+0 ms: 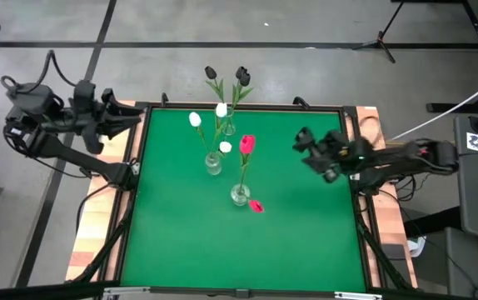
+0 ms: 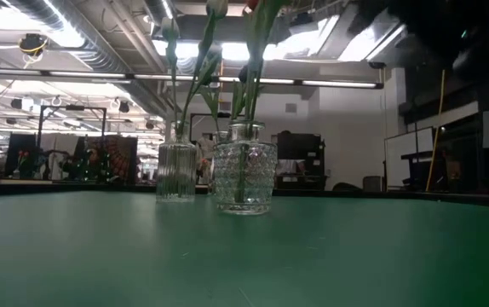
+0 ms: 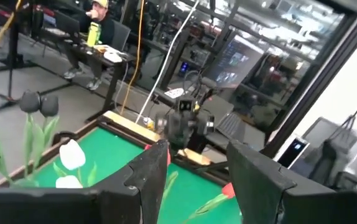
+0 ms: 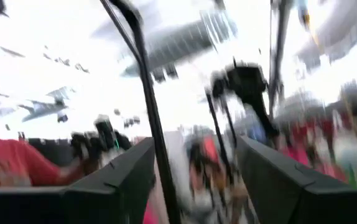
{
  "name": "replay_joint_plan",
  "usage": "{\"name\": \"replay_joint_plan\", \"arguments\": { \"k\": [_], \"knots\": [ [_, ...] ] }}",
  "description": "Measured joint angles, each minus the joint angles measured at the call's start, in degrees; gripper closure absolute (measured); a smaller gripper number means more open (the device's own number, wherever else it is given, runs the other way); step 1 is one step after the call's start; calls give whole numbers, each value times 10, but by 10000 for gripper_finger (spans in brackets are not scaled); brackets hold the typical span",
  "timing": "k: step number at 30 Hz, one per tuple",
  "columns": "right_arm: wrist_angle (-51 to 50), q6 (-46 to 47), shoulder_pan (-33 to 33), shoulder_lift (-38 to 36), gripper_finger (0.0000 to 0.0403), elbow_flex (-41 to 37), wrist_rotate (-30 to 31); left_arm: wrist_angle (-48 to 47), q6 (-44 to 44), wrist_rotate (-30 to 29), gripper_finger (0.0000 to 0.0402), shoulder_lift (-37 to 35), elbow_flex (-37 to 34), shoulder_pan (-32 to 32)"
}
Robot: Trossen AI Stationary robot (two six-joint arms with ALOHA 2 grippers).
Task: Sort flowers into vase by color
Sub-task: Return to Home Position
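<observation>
— Nearest the low camera lay the green worktop (image 2: 227,256), and on it a cut-glass vase (image 2: 244,177). What did it hold?

— Green stems. From above, one pink tulip (image 1: 248,144) rose out of it, and a second pink head (image 1: 256,206) hung low just to the vase's right. I could not tell whether that head touched the worktop.

— And the ribbed vase (image 2: 176,170)?

— It stood just left of the first and a little farther off, with three white tulips (image 1: 195,120) in it.

— Beyond those?

— Three black tulips (image 1: 243,77) stood in a third vase (image 1: 229,127) near the far edge, about midway along it.

— Where were the arms?

— The right pincer (image 1: 308,152) hung over the worktop's right side, apart from the vases, with its fingers (image 4: 116,180) partly open. The left pincer (image 1: 126,117) was off the far-left corner, also partly open, facing across the tulips toward the other arm.

— Anyone in the room?

— A person (image 3: 97,12) sat at a desk (image 3: 113,56) past the worktop's right side. The right wrist view showed another, blurred, in a red shirt (image 4: 4,165).
</observation>
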Motion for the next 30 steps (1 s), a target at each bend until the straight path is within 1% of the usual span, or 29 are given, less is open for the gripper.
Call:
{"name": "replay_joint_plan", "arguments": {
  "k": [2, 5, 8, 10, 11, 13, 15, 16, 17, 19, 20, 22, 24, 26, 27, 28, 29, 30],
  "knots": [
    [0, -1, 0, -49, 176, 8, 17, 0, -17, 5, 239, -10, 0, 0],
    [-1, -10, 0, -121, 176, 21, 90, 4, -2, 37, 239, -26, 0, 0],
    [0, -97, 0, -187, 176, 42, 148, 19, 34, 105, 239, -37, 0, 0],
    [-34, -175, 0, -224, 176, 55, 167, 49, 60, 171, 239, -39, 0, 0],
    [-75, -214, 0, -241, 176, 62, 178, 69, 77, 215, 239, -39, 0, 0],
    [-193, -281, 0, -287, 176, 75, 199, 119, 110, 327, 239, -40, 0, 0],
    [-362, -334, 0, -336, 176, 96, 249, 166, 129, 421, 239, -40, 0, 0],
    [-453, -346, 0, -357, 176, 110, 280, 182, 135, 447, 239, -40, 0, 0],
    [-549, -351, 0, -379, 176, 127, 307, 189, 137, 460, 239, -41, 0, 0],
    [-720, -360, 0, -412, 176, 164, 346, 179, 137, 461, 239, -45, 0, 0],
    [-781, -360, 0, -421, 176, 182, 360, 165, 137, 460, 239, -47, 0, 0],
    [-846, -336, 0, -433, 176, 213, 374, 137, 149, 447, 239, -52, 0, 0],
    [-851, -319, 0, -441, 176, 234, 365, 113, 172, 428, 239, -57, 0, 0],
    [-835, -349, 0, -448, 176, 252, 325, 85, 197, 409, 239, -61, 0, 0],
    [-839, -370, 0, -450, 176, 263, 284, 68, 208, 389, 239, -65, 0, 0],
    [-854, -387, 0, -453, 176, 273, 231, 52, 213, 357, 239, -68, 0, 0],
    [-879, -397, 0, -458, 176, 281, 176, 38, 214, 313, 239, -72, 0, 0],
    [-903, -403, 0, -465, 176, 288, 138, 28, 210, 264, 239, -76, -2, 0]
  ]
}}
